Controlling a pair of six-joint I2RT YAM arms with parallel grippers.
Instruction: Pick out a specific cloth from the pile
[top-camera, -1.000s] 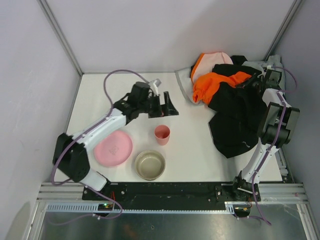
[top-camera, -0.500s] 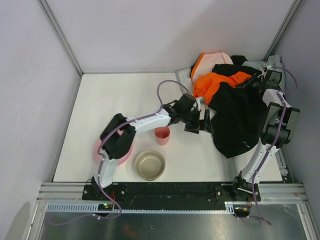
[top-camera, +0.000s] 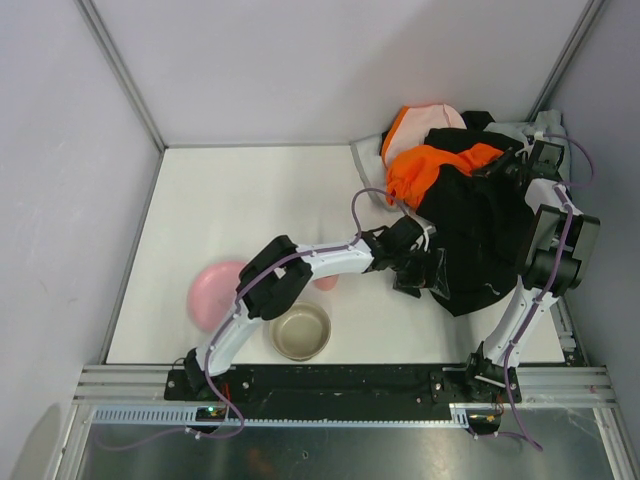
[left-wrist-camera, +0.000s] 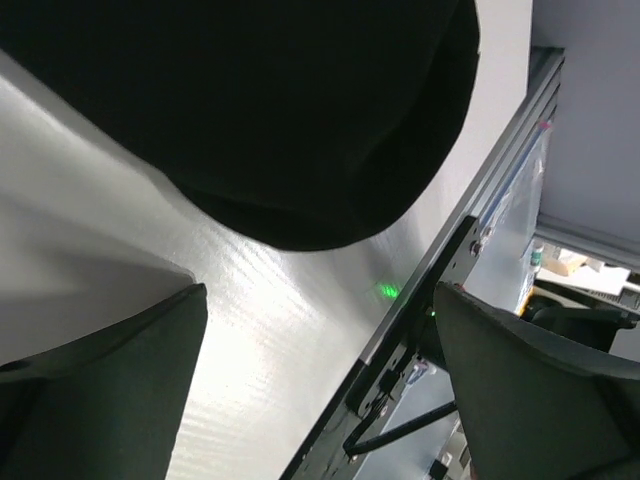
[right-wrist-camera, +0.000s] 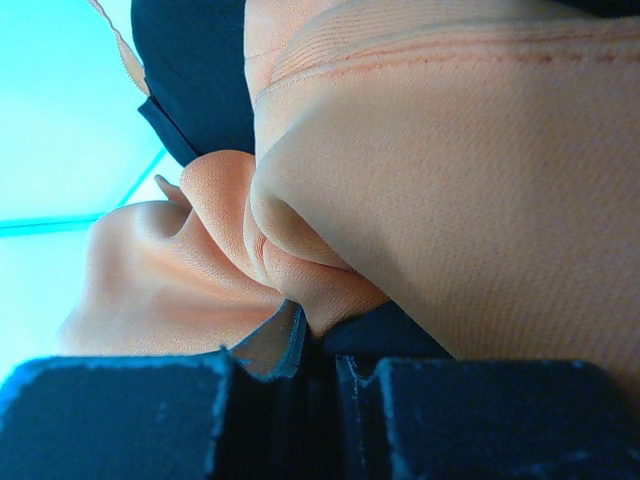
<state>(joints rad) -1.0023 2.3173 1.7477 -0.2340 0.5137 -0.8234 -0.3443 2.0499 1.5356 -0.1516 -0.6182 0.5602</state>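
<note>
Change since earlier frame: left arm has swung from the middle of the white table (top-camera: 250, 210) across to the right; left gripper (top-camera: 420, 280) now sits at the near-left edge of the dark cloth. Right arm unchanged.

Top view
- Pile of rumpled clothes (top-camera: 440, 165): far-right corner; orange, black and pale layers.
- Soft black garment with a thin pale stripe (top-camera: 475, 250): spills from the pile toward the near edge, stripe showing at its near end.
- Bright orange garment (top-camera: 425, 165): on top of the pile, far side.
- Right gripper (top-camera: 505, 165): buried in the pile's far-right side.
- Round pink plate (top-camera: 208, 290), pink cup (top-camera: 325, 284), beige bowl (top-camera: 272, 330): near-left, partly under the left arm.

Left wrist view
- Fingers (left-wrist-camera: 110, 390) spread wide, holding nothing; rounded black hem lies ahead of them on bare table, apart from both.

Right wrist view
- Fingers (right-wrist-camera: 130, 420) pressed almost together, pinching a fold of orange fabric; a dark layer seems caught beside it, though which layer truly sits in the nip is unclear.

Handling note: the striped garment looks light, limp and easily dragged with its neighbours. Judged best hold: the free hem near the left gripper, pinched low against the table, clear of the orange layer
</note>
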